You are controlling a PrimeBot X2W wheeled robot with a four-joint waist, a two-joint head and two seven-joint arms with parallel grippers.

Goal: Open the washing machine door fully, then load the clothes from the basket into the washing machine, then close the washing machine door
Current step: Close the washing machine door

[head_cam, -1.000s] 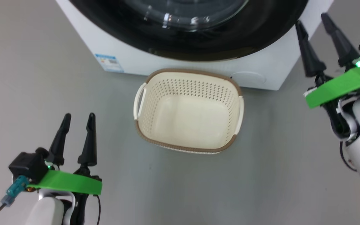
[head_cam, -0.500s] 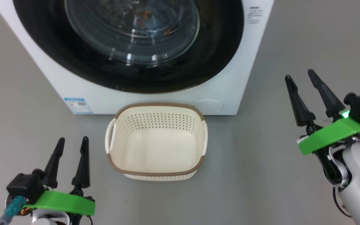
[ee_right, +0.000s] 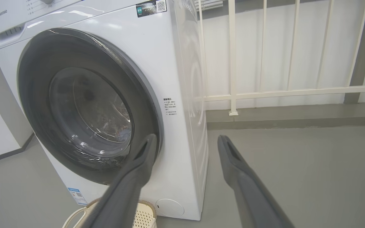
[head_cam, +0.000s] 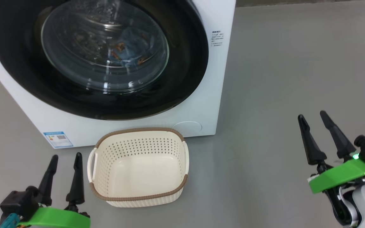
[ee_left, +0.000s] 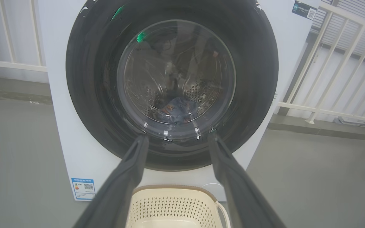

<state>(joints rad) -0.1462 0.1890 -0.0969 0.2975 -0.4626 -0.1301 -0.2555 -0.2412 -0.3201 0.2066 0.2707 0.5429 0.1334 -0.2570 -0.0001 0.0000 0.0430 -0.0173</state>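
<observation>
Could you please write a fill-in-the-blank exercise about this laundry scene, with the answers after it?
1. The washing machine door is fully ____.
2. The basket before the washing machine is ____.
3. The clothes lie behind the door's ____ window.
4. The left claw and the right claw stand ____, holding nothing.
Answers: closed; empty; glass; open.

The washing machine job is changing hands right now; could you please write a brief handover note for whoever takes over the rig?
Left gripper: open, empty, beside the basket's left handle.
Right gripper: open, empty, over bare floor right of the washing machine.
Basket: empty, on the floor before the machine.
Clothes: in the drum, visible through the washing machine door, which looks shut.
Done: loading and closing, by the look of it. Left: nothing obvious; latching cannot be confirmed.
</observation>
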